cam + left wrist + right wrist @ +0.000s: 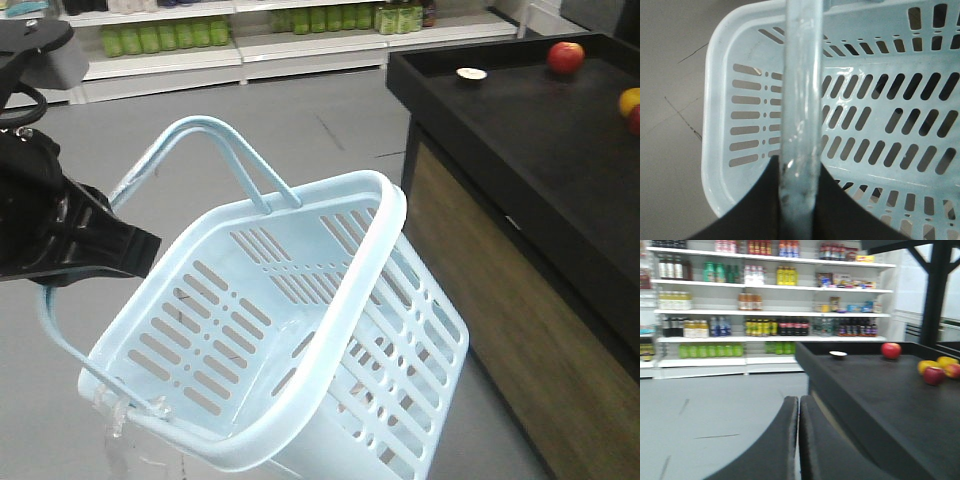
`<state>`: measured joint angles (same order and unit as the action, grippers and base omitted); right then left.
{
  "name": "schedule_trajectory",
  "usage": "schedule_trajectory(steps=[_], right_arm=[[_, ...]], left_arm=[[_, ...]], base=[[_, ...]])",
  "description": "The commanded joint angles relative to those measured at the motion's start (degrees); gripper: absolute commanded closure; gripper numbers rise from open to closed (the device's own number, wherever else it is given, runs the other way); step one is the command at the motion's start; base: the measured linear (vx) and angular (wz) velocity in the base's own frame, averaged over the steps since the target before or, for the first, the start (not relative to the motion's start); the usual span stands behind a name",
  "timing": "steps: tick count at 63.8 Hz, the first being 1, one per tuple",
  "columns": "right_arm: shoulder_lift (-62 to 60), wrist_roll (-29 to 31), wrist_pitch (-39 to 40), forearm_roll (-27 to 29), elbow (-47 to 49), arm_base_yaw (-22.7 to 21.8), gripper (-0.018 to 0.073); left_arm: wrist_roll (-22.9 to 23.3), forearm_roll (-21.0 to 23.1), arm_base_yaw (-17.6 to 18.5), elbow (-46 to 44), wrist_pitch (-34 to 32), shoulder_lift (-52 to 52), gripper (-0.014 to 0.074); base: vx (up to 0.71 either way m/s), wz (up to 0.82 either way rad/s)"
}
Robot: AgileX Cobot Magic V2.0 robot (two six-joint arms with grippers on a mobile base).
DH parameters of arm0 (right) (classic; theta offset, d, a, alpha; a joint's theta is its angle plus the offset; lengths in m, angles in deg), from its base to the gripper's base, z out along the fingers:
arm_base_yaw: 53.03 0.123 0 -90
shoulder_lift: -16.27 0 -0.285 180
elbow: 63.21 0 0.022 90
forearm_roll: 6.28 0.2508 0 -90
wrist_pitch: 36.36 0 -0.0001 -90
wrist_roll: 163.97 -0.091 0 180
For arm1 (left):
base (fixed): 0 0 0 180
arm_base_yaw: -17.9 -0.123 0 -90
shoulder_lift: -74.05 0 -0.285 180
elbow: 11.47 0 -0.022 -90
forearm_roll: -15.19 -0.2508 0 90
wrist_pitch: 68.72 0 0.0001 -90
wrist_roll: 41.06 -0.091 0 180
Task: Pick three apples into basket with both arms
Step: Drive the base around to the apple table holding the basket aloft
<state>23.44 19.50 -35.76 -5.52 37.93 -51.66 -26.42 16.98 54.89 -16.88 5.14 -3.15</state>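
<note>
My left gripper (pixel 799 162) is shut on one hoop handle (pixel 800 100) of the pale blue basket (pixel 300 330). The basket hangs tilted above the floor, and nothing shows inside it. In the front view the left gripper (pixel 120 248) is at the basket's left. My right gripper (pixel 798 399) is shut and empty, and points toward the black table (pixel 875 405). A red apple (pixel 565 57) lies at the table's far side and also shows in the right wrist view (pixel 891 350). Another red apple (pixel 934 375) and a reddish one (pixel 953 371) lie at the right.
Yellow fruit (pixel 926 365) lies beside the right-hand apples. A small white dish (pixel 471 73) sits on the table's far end. The table has a raised rim and a wooden side (pixel 520 330). Shop shelves with bottles (pixel 765 325) line the back wall across grey floor.
</note>
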Motion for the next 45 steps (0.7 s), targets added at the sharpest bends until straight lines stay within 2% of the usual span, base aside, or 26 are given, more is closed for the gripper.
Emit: schedule_trajectory(steps=[1,45], right_arm=[[-0.6,0.3,4.4,-0.3,-0.8,-0.3,0.0564],[-0.6,0.3,4.4,-0.3,-0.8,-0.3,0.0564]], left_arm=[[0.7,0.8,0.4,-1.7,-2.4,1.6,0.0603],[0.7,0.8,0.4,-1.7,-2.4,1.6,0.0603]], base=[[-0.16,0.60],[-0.08,0.52]])
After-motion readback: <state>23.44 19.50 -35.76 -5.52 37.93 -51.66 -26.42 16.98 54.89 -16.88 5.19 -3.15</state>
